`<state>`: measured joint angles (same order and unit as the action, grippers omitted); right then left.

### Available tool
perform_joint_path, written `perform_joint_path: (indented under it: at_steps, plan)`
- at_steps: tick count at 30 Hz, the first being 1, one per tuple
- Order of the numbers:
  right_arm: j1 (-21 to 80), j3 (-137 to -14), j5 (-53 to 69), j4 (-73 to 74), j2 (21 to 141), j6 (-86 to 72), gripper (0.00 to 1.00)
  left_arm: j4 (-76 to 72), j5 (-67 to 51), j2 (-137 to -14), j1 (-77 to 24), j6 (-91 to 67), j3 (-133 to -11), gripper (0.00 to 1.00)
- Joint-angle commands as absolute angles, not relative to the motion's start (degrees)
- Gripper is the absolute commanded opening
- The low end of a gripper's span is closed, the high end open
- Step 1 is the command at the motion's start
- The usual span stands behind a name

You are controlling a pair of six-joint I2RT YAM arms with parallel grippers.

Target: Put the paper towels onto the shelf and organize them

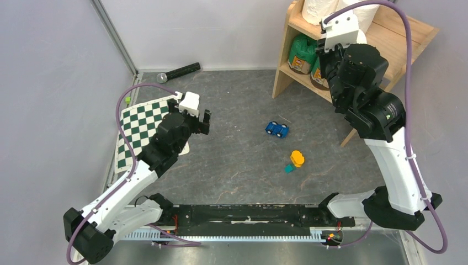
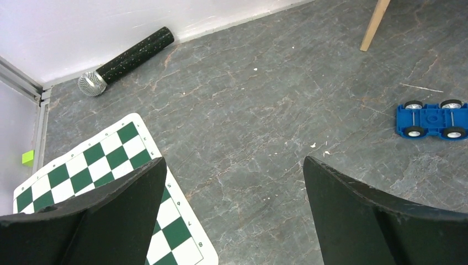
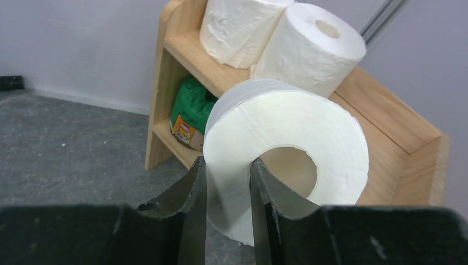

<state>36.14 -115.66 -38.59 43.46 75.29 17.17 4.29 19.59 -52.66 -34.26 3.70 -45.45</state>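
- One bare white paper-towel roll (image 3: 287,121) is clamped by its wall in the right gripper (image 3: 226,165), aimed at the light wooden shelf (image 3: 386,110).
- Empty, the left gripper (image 2: 234,165) is held apart.

Grey stone-patterned tabletop (image 1: 232,160) bounded by plain pale walls (image 1: 209,27) and an aluminium corner post (image 1: 113,33).
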Motion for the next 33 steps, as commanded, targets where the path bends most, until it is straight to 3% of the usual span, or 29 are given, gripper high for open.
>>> perform_joint_path:
  at_steps: [1,8,17,23,27,30,33]
  plan:
    - [35.5,-119.1,-44.8,37.3,76.0,21.5,0.00,4.3,20.8,-51.4,-34.5,2.8,-45.3,0.99]
    - [30.7,-120.1,-45.1,34.8,77.8,23.6,0.00,5.9,20.3,-49.8,-34.6,2.2,-44.4,0.99]
    - [16.6,-119.5,-33.0,34.5,79.5,18.2,0.00,5.7,20.4,-49.2,-34.5,2.6,-43.9,0.99]
    - [10.8,-118.4,-28.2,34.5,80.1,15.4,0.21,5.3,20.0,-49.6,-34.6,2.6,-43.7,0.99]
    - [9.3,-118.4,-27.5,34.1,80.1,14.4,0.25,5.1,19.9,-49.9,-34.6,2.6,-43.6,0.99]
    - [8.7,-118.5,-27.8,33.4,80.0,14.3,0.46,5.0,19.9,-50.0,-34.6,2.6,-43.6,0.99]
    - [8.5,-118.6,-28.1,32.3,79.9,14.7,0.49,4.9,19.8,-50.3,-34.6,2.5,-43.6,0.99]
